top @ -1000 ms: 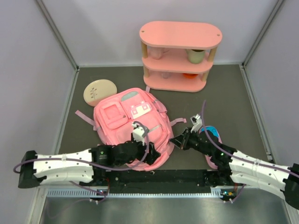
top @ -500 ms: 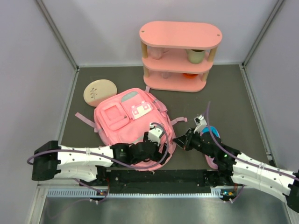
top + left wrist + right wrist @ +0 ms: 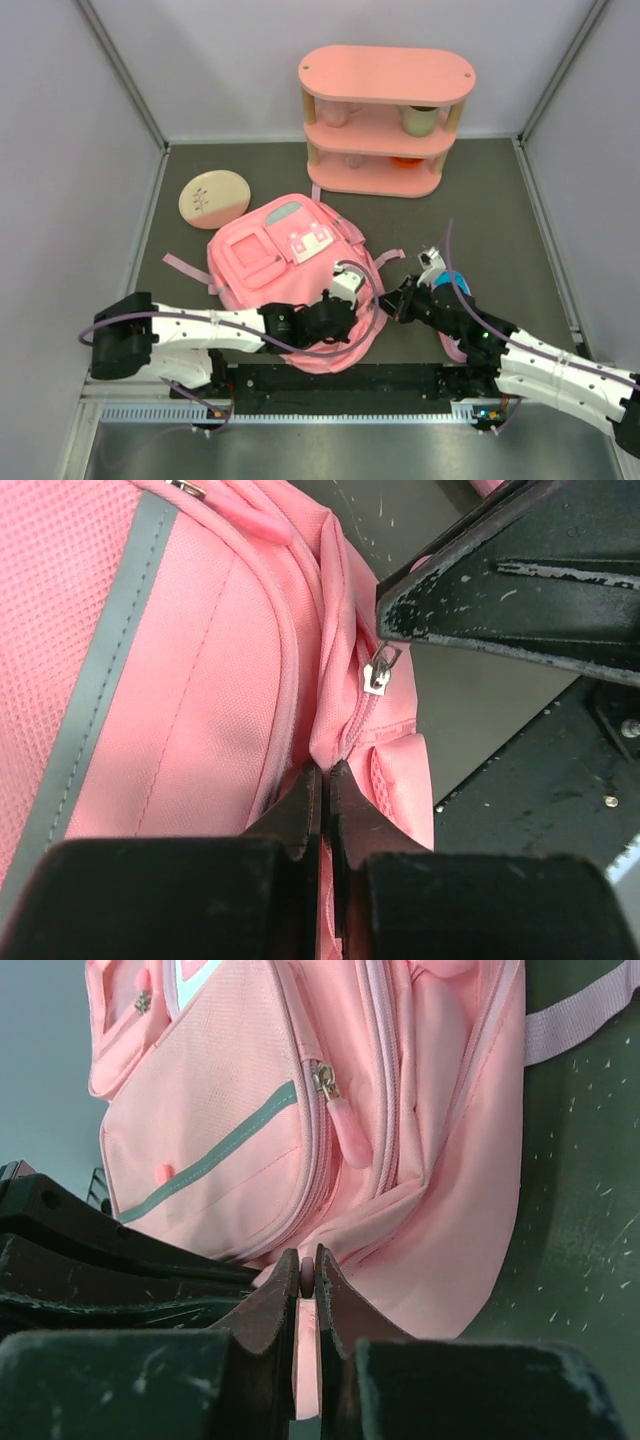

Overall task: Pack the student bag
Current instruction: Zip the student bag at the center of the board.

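The student bag [image 3: 285, 262] is a pink backpack lying flat mid-table, front pockets up. My left gripper [image 3: 362, 308] is at its near right edge. In the left wrist view the left gripper [image 3: 326, 772] is shut, pinching a fold of the bag's pink fabric [image 3: 200, 680] just below a metal zip slider [image 3: 378, 676]. My right gripper [image 3: 388, 302] meets the same corner from the right. In the right wrist view the right gripper [image 3: 307, 1260] is shut on a pink zip pull tab [image 3: 308, 1278] at the edge of the bag [image 3: 260, 1110].
A pink three-tier shelf [image 3: 385, 120] with cups stands at the back. A beige and pink oval case [image 3: 213, 195] lies left of the bag. A blue item [image 3: 452, 282] shows under the right arm. Grey walls close in both sides.
My left gripper has slid right along the bag's near edge and shut on its fabric. The bag has shifted slightly right. The right gripper has stayed shut at the corner.
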Controlling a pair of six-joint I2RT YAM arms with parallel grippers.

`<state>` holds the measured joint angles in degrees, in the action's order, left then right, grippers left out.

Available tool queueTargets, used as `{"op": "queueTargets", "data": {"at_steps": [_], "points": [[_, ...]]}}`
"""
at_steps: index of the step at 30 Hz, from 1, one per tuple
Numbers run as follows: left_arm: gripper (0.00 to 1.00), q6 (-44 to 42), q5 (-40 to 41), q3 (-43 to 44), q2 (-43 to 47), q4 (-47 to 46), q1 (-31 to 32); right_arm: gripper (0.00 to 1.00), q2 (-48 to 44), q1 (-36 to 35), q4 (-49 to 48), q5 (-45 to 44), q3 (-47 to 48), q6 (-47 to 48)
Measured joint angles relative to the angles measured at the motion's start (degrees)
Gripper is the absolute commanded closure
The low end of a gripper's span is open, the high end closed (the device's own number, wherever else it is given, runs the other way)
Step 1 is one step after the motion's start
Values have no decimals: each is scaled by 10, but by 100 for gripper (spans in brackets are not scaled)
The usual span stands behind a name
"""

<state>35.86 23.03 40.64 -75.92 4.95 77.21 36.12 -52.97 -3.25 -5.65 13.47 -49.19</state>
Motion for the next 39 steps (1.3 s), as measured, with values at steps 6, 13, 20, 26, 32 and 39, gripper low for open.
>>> {"op": "queueTargets", "data": {"at_steps": [6, 13, 20, 26, 32, 39], "points": [[100, 50, -19, -85, 160, -6, 0, 100, -28, -2, -6, 9, 0, -26], [100, 109, -58, -194, 450, 73, 4, 100, -22, -4, -42, 23, 0, -46], [100, 143, -78, -214, 636, 209, 5, 100, 50, 6, -110, 35, 2, -45], [100, 163, -85, -220, 725, 278, 5, 100, 159, 59, -187, 62, 19, -36], [100, 170, -86, -220, 740, 302, 5, 100, 299, 135, -285, 117, 43, -35], [100, 159, -89, -224, 700, 280, 4, 100, 356, 169, -332, 148, 53, -38]]}}
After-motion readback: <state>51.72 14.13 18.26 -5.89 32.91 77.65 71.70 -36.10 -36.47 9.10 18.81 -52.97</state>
